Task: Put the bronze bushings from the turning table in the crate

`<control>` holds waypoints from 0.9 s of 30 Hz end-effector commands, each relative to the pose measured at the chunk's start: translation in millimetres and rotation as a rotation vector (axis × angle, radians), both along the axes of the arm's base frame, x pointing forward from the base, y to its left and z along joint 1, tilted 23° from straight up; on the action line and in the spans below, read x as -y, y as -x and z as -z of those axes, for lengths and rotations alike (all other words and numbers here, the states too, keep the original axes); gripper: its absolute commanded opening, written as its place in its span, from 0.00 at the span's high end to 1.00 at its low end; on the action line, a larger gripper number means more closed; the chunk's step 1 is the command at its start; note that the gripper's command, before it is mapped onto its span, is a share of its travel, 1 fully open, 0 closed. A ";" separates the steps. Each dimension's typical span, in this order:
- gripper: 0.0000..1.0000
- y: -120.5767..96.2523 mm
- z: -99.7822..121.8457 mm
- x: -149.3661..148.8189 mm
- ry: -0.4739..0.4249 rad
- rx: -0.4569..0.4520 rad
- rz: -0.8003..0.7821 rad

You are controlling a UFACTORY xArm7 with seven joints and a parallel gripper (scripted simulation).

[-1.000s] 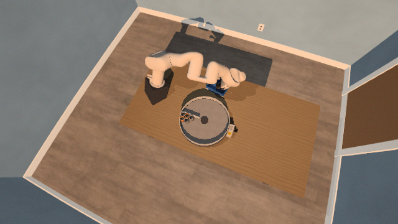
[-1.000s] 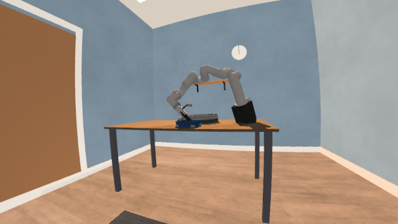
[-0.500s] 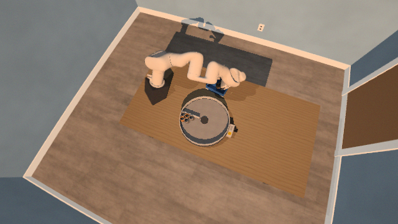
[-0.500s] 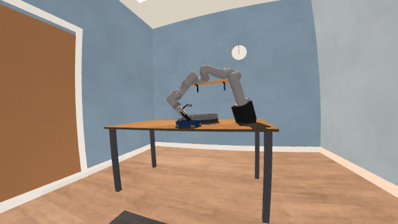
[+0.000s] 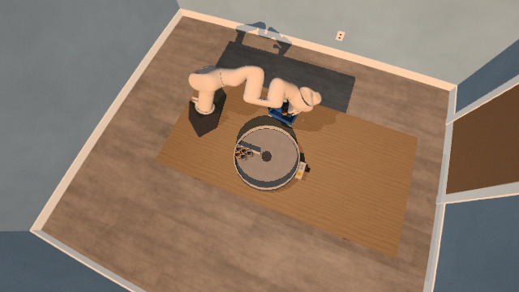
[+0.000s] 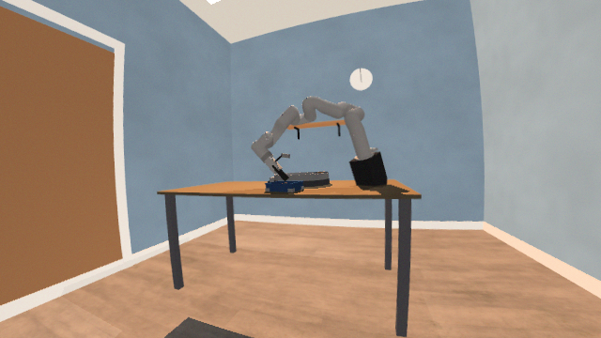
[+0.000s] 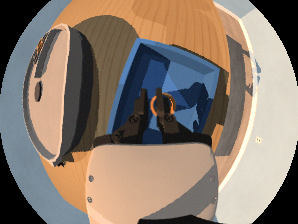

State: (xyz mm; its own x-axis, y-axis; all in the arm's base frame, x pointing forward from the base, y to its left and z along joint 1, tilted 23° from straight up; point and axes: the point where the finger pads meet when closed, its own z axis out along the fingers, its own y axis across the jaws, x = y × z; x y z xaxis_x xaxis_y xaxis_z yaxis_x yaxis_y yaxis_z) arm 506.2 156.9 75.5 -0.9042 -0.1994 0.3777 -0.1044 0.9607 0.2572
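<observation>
Warm light, crisp shadows, wrist view fisheye-curved

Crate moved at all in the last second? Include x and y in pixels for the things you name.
No, no visible shift. In the top view the crate [image 5: 282, 119] [image 6: 284, 187] [image 7: 123, 86] sits in the same spot against the table's [image 5: 357, 170] [image 6: 225, 188] [image 7: 115, 10] far edge.
</observation>
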 end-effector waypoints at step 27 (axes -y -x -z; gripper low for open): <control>0.89 15.5 -60.4 17.7 -0.001 0.005 0.002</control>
State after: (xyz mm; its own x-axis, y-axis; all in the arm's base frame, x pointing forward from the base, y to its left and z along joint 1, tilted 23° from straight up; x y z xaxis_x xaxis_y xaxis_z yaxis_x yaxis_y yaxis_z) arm 489.6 139.4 134.1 -0.9047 -0.1991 0.3767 -0.1042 0.9606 0.2576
